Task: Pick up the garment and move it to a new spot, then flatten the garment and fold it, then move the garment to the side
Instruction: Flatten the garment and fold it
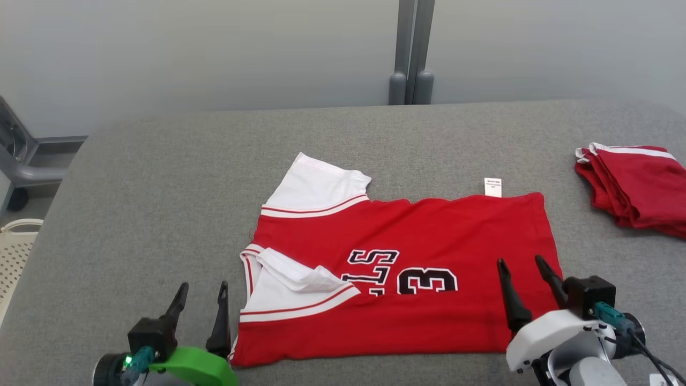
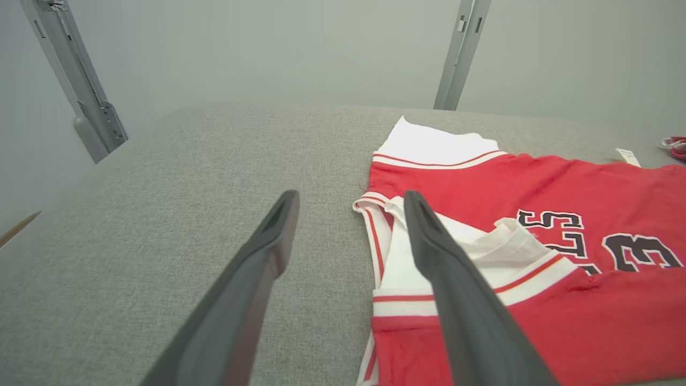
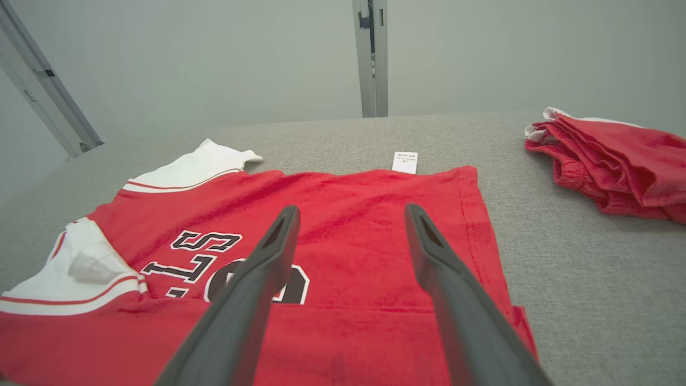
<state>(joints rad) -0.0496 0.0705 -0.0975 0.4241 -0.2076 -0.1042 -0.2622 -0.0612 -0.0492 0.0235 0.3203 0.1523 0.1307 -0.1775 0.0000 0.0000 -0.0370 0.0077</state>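
Note:
A red garment (image 1: 429, 230), a jersey with white sleeves and black lettering, lies on the grey table (image 1: 161, 187), its near long edge folded over the print. The jersey (image 2: 482, 182) fills the right of the left wrist view, and the same jersey (image 3: 348, 214) spreads under the fingers in the right wrist view. My left gripper (image 1: 203, 292) is open just off the jersey's near left corner, holding nothing. Above the jersey's near right corner my right gripper (image 1: 520, 265) is open and empty. A white label (image 1: 492, 187) sticks out at the far edge.
A folded pile of red cloth (image 1: 638, 187) with white trim lies at the table's right edge. A grey post (image 1: 411, 53) stands behind the table against the wall. A grey frame and a pale perforated basket (image 1: 13, 252) are off the table's left side.

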